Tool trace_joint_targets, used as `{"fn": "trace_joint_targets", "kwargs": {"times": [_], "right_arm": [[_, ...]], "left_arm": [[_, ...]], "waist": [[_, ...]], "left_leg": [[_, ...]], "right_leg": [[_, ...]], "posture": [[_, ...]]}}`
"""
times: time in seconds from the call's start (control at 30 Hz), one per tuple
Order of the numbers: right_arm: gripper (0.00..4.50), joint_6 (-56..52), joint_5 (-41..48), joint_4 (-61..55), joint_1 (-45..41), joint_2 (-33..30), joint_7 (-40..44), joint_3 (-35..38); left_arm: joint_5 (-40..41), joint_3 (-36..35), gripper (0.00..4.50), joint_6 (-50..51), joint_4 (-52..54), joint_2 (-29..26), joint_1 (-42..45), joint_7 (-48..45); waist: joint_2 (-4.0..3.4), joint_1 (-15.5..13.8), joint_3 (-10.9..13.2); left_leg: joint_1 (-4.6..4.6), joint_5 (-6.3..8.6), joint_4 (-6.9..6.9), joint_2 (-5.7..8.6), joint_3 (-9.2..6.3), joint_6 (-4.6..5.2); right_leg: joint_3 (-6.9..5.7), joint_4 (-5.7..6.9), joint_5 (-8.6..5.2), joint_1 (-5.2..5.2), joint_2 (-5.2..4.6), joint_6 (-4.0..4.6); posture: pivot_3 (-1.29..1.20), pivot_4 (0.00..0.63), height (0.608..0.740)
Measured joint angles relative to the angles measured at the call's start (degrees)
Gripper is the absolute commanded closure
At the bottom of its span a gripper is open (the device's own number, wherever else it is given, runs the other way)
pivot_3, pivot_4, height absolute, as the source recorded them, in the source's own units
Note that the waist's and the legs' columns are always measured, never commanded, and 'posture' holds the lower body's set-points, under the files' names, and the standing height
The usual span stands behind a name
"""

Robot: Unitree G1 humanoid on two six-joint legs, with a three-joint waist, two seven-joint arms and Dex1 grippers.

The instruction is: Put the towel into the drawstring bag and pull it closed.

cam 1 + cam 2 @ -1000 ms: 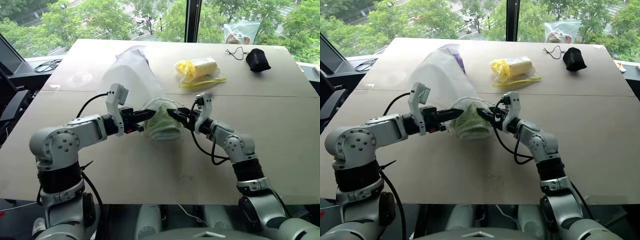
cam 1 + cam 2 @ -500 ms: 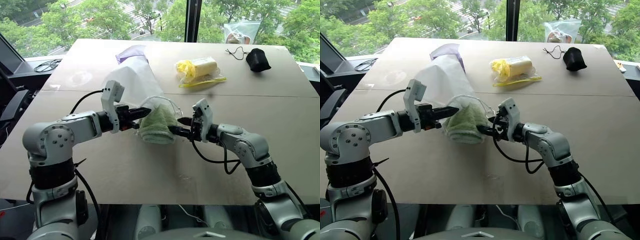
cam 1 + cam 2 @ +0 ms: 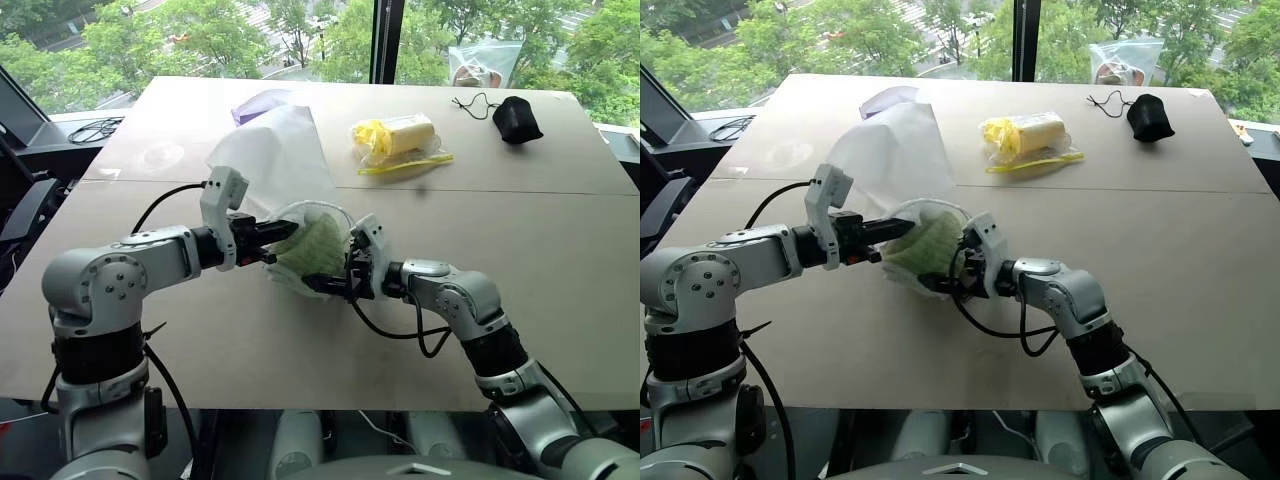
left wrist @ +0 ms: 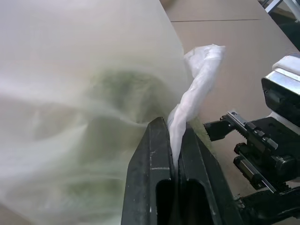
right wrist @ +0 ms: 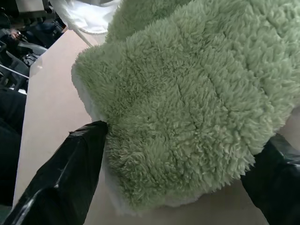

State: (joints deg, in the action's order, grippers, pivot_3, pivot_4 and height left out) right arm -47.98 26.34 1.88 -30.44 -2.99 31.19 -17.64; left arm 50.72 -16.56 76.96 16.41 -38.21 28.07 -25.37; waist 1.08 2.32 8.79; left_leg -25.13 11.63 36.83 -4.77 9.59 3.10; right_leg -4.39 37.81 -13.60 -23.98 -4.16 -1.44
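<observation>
Two pincers, left pincer (image 4: 173, 154) pinching drawstring bag (image 3: 285, 165), right pincer (image 5: 178, 178) wide around towel (image 5: 197, 93)

The bag (image 3: 275, 160) lies mid-surface (image 3: 560, 250), the towel (image 3: 318, 245) in its near mouth. Left claw (image 3: 285, 232) sits left of the towel, right claw (image 3: 318, 284) right. A pouch (image 3: 516, 119) lies far right.

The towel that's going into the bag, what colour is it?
The towel is pale green and fluffy; the right wrist view shows it best.
</observation>
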Motion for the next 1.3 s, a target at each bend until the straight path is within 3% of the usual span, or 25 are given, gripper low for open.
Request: {"fn": "trace_joint_targets", "kwargs": {"times": [0.2, 0.23, 0.5, 0.77, 1.07, 1.2, 1.3], "right_arm": [[4.38, 7.82, -1.23, 2.64, 0.25, 2.98, 1.53, 1.82], [4.47, 8.63, -0.62, 2.64, 0.26, 3.67, 2.03, 3.42], [4.47, 11.97, 3.52, 10.16, -1.89, 11.04, 2.57, 10.96], [4.47, 14.38, 11.06, 16.09, -3.61, 11.19, 2.94, 16.72], [4.47, 3.53, 32.88, 16.39, -3.85, 11.24, 6.09, 20.34], [4.47, 5.15, 31.35, 13.38, -3.87, 11.17, 3.99, 17.72], [4.47, 8.10, 23.67, 10.82, -4.74, 10.27, -0.57, 15.55]], "left_arm": [[-2.31, 2.12, 4.50, -2.55, 0.42, -5.23, -1.94, -2.62], [-2.71, 2.78, 4.50, -3.05, 0.58, -6.41, -1.99, -3.56], [1.90, 2.99, 4.50, -0.64, 3.32, -6.32, -1.40, -6.56], [13.54, -0.75, 4.50, 6.56, 5.55, -4.87, -3.61, -6.84], [31.73, -2.92, 4.50, 8.58, 3.11, -0.28, -3.56, 2.90], [41.79, -0.10, 4.50, 3.54, 2.56, 0.28, -3.47, 10.05], [43.30, 0.91, 4.50, 0.01, 1.69, -0.67, -3.44, 14.31]], "waist": [[0.05, 0.01, 0.04], [0.05, -0.04, 0.04], [0.05, 0.09, 0.05], [0.08, 0.07, 0.07], [0.08, 0.07, 0.07], [0.08, 0.05, 0.07], [0.07, 0.09, 0.07]], "left_leg": [[0.00, 0.00, -0.05, -0.01, 0.00, -0.03], [0.00, -0.01, -0.06, 0.00, 0.00, -0.03], [0.00, -0.04, -0.11, -0.02, 0.00, -0.08], [-0.01, -0.06, -0.14, -0.01, -0.02, -0.09], [-0.01, -0.06, -0.13, -0.02, -0.10, -0.07], [-0.01, -0.06, -0.13, 0.00, -0.16, -0.07], [-0.01, -0.06, -0.13, 0.05, -0.15, -0.09]], "right_leg": [[-0.01, 0.00, 0.00, -0.04, 0.00, 0.00], [-0.01, -0.01, 0.00, -0.04, -0.01, 0.00], [-0.01, -0.03, 0.00, -0.06, -0.07, 0.01], [-0.02, -0.04, 0.01, -0.04, -0.02, 0.00], [0.00, -0.03, 0.01, 0.01, -0.04, 0.01], [0.13, -0.03, 0.01, 0.03, -0.29, 0.01], [0.13, -0.01, 0.01, 0.00, -0.30, 0.01]], "posture": [[0.00, 0.150, 0.740], [0.00, 0.150, 0.740], [0.00, 0.150, 0.740], [0.00, 0.150, 0.740], [0.00, 0.150, 0.740], [0.00, 0.150, 0.740], [0.00, 0.150, 0.740]]}}
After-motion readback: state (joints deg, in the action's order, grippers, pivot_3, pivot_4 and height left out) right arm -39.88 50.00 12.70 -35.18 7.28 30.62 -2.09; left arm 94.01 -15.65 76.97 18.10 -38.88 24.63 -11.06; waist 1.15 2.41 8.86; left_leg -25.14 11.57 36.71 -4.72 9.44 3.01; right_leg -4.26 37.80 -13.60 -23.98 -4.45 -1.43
